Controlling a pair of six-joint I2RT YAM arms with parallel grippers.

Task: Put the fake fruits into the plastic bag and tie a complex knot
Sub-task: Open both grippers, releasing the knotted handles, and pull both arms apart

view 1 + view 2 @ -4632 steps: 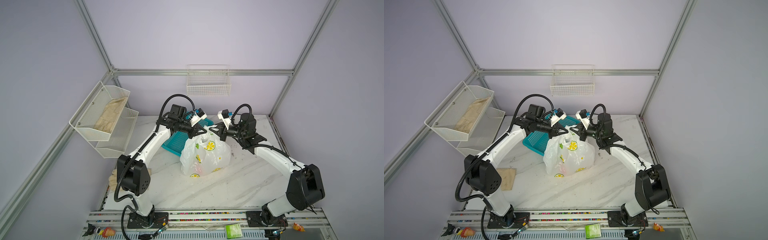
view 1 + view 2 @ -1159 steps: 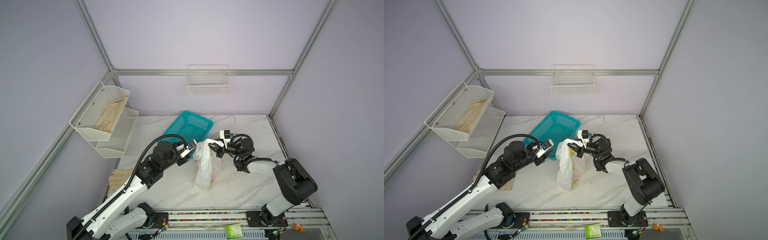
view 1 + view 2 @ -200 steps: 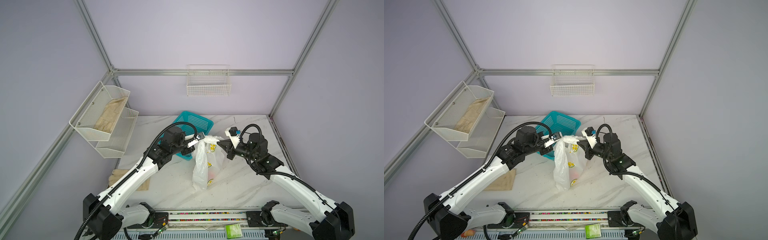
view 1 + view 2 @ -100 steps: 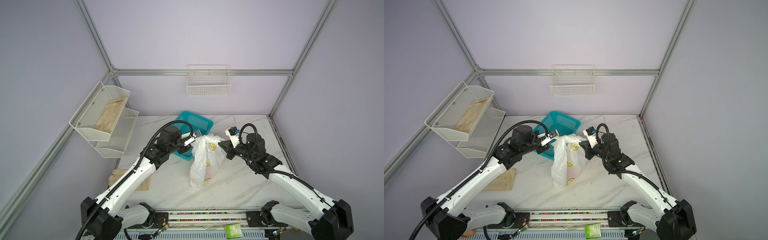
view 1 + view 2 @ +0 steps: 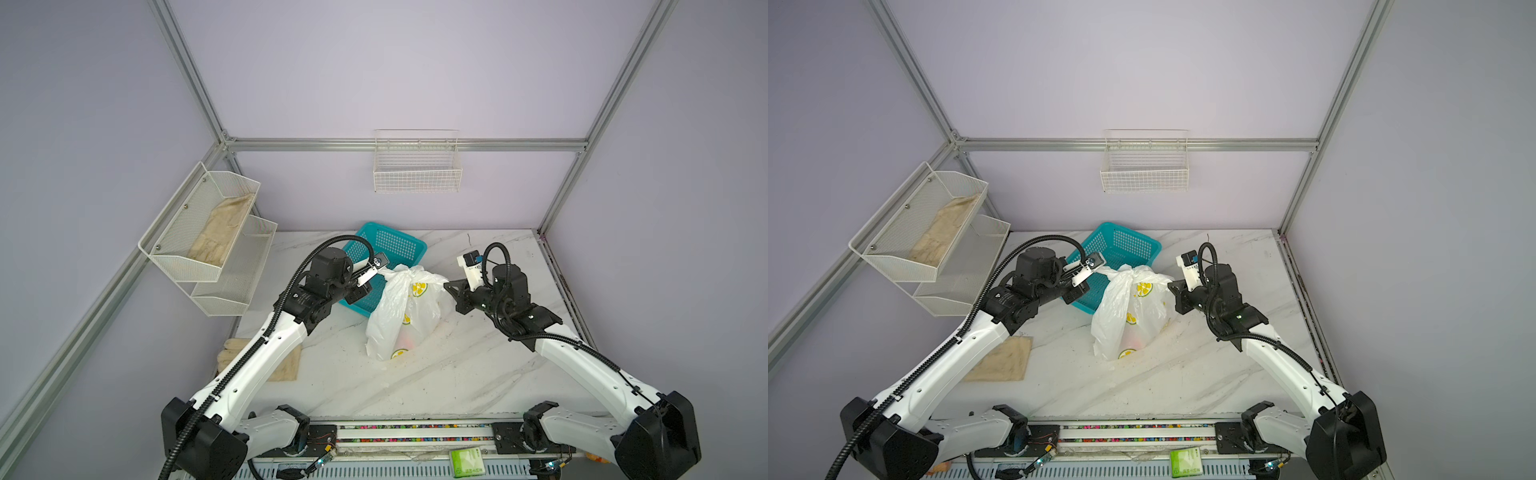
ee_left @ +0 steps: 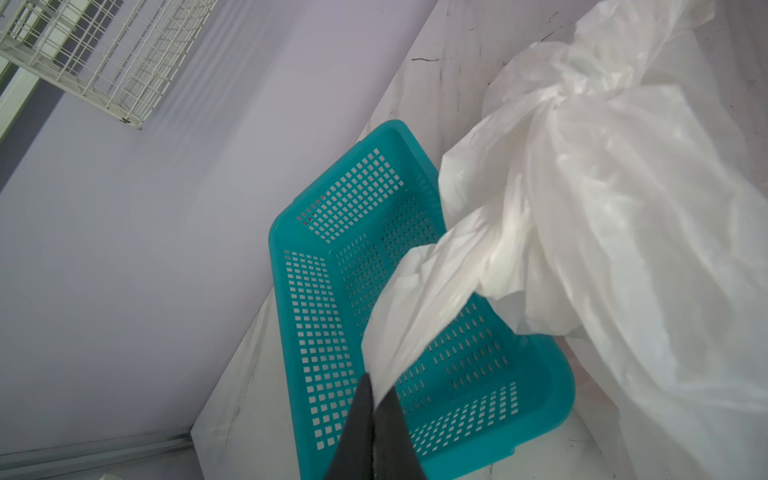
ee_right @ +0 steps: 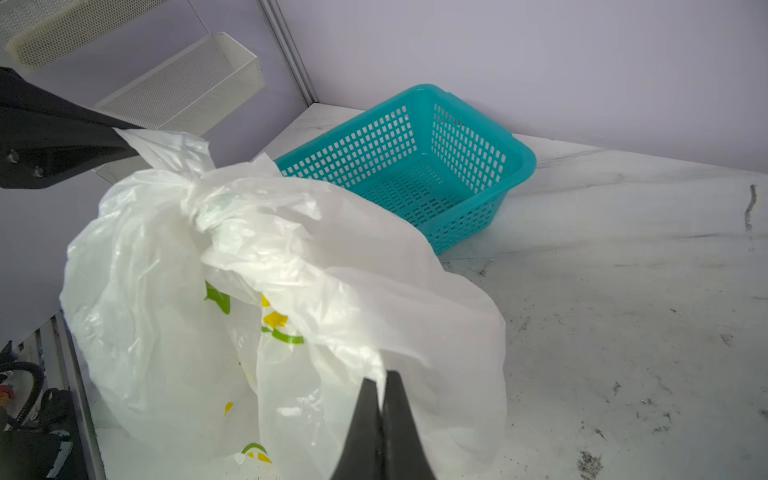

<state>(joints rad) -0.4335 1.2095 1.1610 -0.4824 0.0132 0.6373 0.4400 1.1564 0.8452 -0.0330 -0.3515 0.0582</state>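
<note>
Here, the left hand [image 6: 376,394] and right hand [image 7: 383,380] each pinch the plastic bag [image 5: 399,320].

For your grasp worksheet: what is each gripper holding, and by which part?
Both hold the plastic bag. The left gripper pinches a handle strip leading from the knot; the right gripper pinches a loose fold on the opposite side.

I see my left gripper [image 6: 376,390] pinched tight on a strip of the plastic bag [image 6: 623,249]. The strip runs up to a twisted knot [image 6: 569,99] near the top of the bag. Behind the strip a blue-green basket [image 6: 328,332] with little holes sits on the white table [image 6: 257,395]. A wire basket [image 6: 104,54] hangs on the purple wall [image 6: 124,249].
</note>
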